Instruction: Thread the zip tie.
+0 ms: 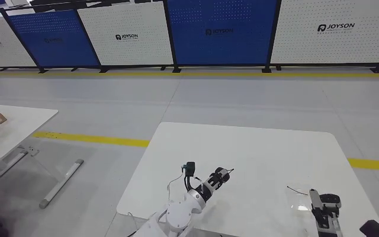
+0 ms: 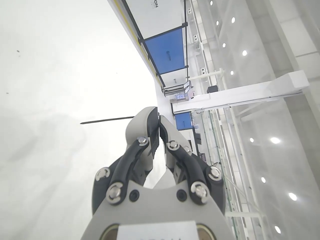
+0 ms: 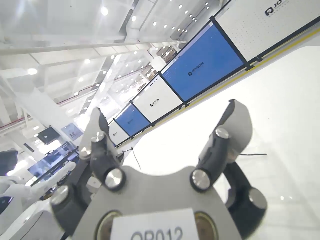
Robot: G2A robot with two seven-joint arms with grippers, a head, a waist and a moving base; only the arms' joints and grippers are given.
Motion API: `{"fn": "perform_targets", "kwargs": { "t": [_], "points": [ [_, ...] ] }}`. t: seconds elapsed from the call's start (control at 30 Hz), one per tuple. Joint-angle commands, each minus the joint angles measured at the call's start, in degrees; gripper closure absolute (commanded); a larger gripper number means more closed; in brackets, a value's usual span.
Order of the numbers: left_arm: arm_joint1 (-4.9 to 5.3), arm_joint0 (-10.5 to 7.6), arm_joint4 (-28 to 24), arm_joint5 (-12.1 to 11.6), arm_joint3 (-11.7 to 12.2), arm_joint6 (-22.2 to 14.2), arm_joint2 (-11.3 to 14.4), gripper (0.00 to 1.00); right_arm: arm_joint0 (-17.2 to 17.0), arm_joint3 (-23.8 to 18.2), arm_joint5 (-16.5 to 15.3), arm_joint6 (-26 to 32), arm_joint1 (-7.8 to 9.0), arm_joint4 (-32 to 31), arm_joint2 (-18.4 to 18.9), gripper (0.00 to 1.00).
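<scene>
The zip tie (image 2: 107, 120) is a thin, straight, black plastic strip that tapers to a point. I have it pinched in the left gripper (image 2: 158, 119), whose two curved grey fingers with black inner pads are pressed together on one end of it. The rest of the strip sticks out sideways from the fingertips, level and clear of the tabletop below.

From above, this gripper sits over the middle of the table. Well apart from it, a second black strip (image 1: 297, 191), just as thin, lies flat on the table near the right-hand near corner.

The right gripper (image 3: 165, 111) is just beside that strip. Its fingers are spread wide and hold nothing. They are smooth grey metal plates on black links with round silver pins.

The table (image 1: 266, 148) is a plain matte white slab with rounded corners. It stands on a pale glossy floor crossed by a yellow line (image 1: 89, 139). Beyond that, a row of blue and white perforated panels (image 1: 222, 29) in black frames closes off the space. Round ceiling lights shine overhead.
</scene>
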Motion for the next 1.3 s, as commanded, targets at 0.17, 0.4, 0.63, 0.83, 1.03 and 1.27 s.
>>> {"fn": "perform_targets", "kwargs": {
  "t": [0.17, 0.4, 0.63, 0.83, 1.03, 1.27],
  "points": [
    [0.0, 0.06, -0.17, -0.11, 0.14, 0.4, -0.25, 1.0, 0.0, 0.0, 0.0, 0.0, 0.0, 0.01, 0.0, 0.0],
    [0.45, 1.83, -4.74, -1.92, 0.63, 0.23, -4.28, 1.0, 0.0, 0.0, 0.0, 0.0, 0.0, 0.01, 0.0, 0.0],
    [0.5, 2.3, -10.52, -2.43, 1.08, 0.08, -6.81, 1.0, 0.0, 0.0, 0.0, 0.0, 0.0, 0.01, 0.0, 0.0],
    [0.5, 2.3, -10.52, -2.43, 1.08, 0.08, -6.81, 1.0, 0.0, 0.0, 0.0, 0.0, 0.0, 0.01, 0.0, 0.0],
    [0.5, 2.3, -10.52, -2.43, 1.08, 0.08, -6.81, 1.0, 0.0, 0.0, 0.0, 0.0, 0.0, 0.01, 0.0, 0.0],
    [0.5, 2.3, -10.52, -2.43, 1.08, 0.08, -6.81, 1.0, 0.0, 0.0, 0.0, 0.0, 0.0, 0.01, 0.0, 0.0]
  ]
}}
